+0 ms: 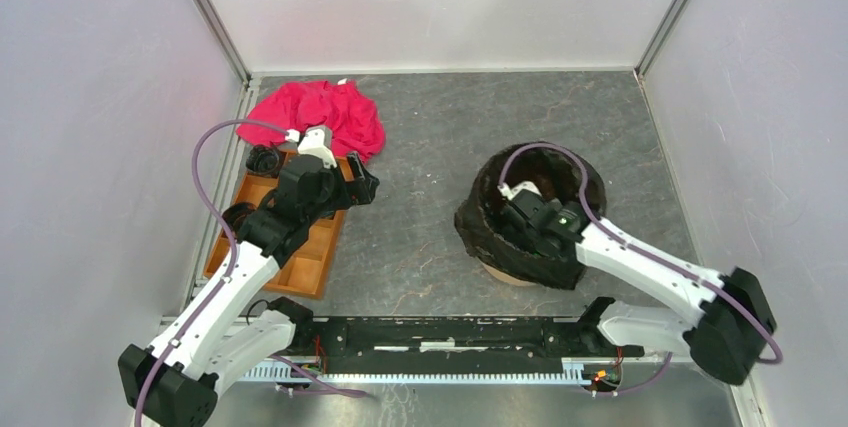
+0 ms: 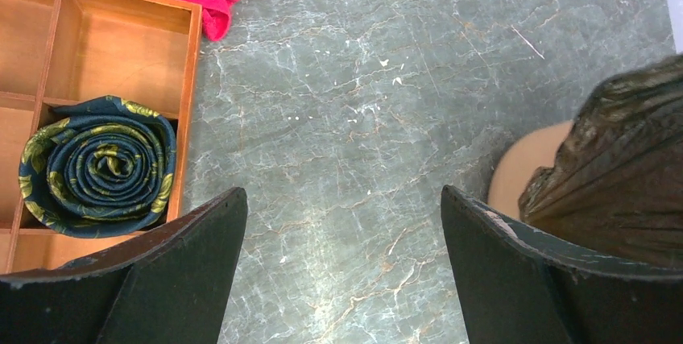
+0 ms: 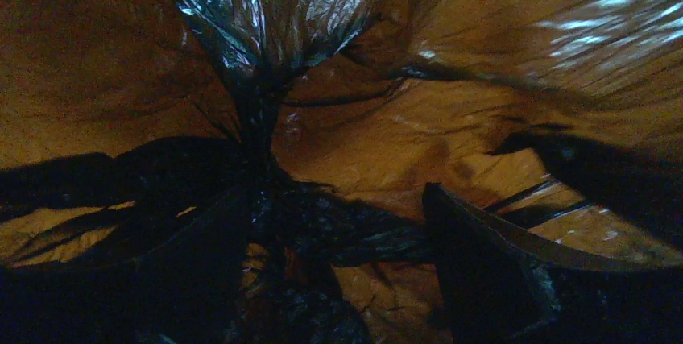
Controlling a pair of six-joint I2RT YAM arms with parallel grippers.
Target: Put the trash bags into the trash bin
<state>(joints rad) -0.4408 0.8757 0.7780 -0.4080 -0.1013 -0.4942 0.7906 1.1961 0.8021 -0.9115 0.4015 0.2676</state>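
Left hand (image 2: 342,279): released, fingers spread wide with nothing between them, hanging over bare bench (image 1: 420,147) just right of the tray.
Right hand (image 3: 330,199): reaching down inside the trash bin, fingers apart. Gathered black film lies between them, but it is not pinched.
Trash bag (image 1: 520,247): lining the bin, its glossy, crinkled edge turned over the rim and draped down the outside.
Trash bin (image 1: 505,275): upright on the right half of the bench, only its pale orange foot showing below the bag.
Tray (image 1: 310,267): at the left edge, with a dark, green-patterned roll (image 2: 101,167) in one compartment.
Red cloth (image 1: 320,117): bunched behind the tray.
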